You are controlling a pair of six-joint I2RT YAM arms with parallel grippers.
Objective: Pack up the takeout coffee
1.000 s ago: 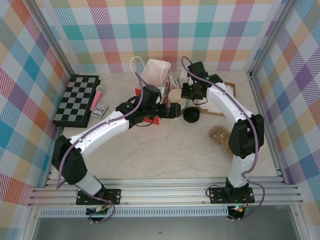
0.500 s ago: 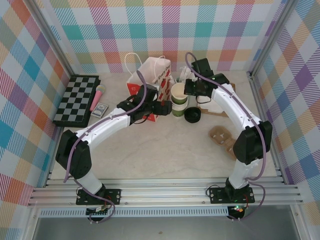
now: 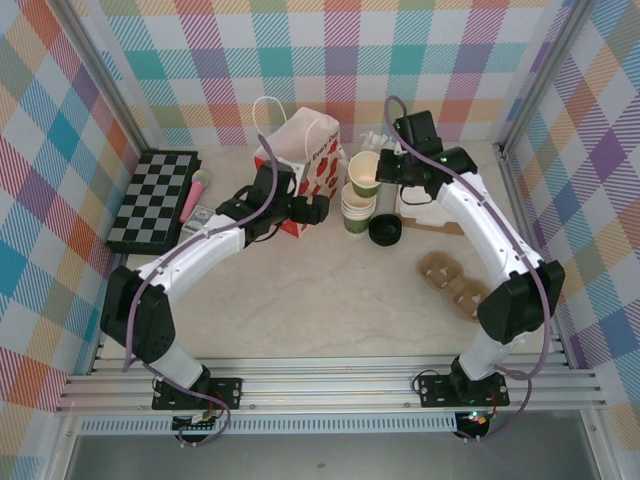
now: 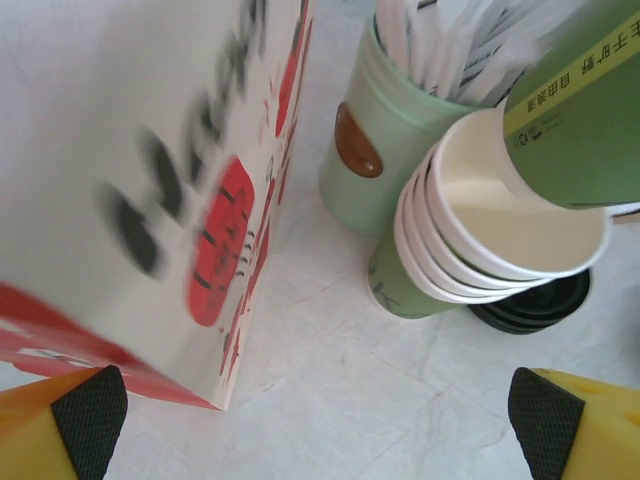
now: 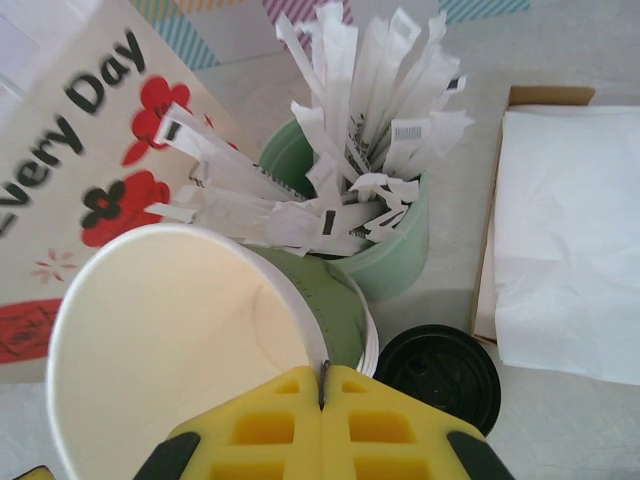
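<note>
Right gripper [image 5: 322, 385], pinched shut on the cup [image 3: 364, 172] by its rim, has lifted it off the stack [image 3: 354, 212]; left gripper [image 4: 320, 410] gapes empty beside the bag [image 3: 300, 155] at ten o'clock. Lid [image 3: 384, 231] likely next.

Definitely looking at a robotics lab test cell here, not an actual café. Two white robot arms, the left arm [image 3: 200, 255] and the right arm [image 3: 480, 225], are sitting bolted to aluminium rails [image 3: 330, 385] along the near edge of the bench [image 3: 300, 310]. The left hand [image 3: 322, 208] and right hand [image 3: 385, 170] are hanging over its far middle. Silver frame posts [image 3: 112, 95] are boxing it all in, and loud plaid cloth walls [image 3: 330, 60] are hanging around three sides. Random props are lying about too: a chessboard [image 3: 152, 198] at the far-left edge, a paper bag [image 3: 300, 160], and a stack of paper cups [image 3: 357, 210].
</note>
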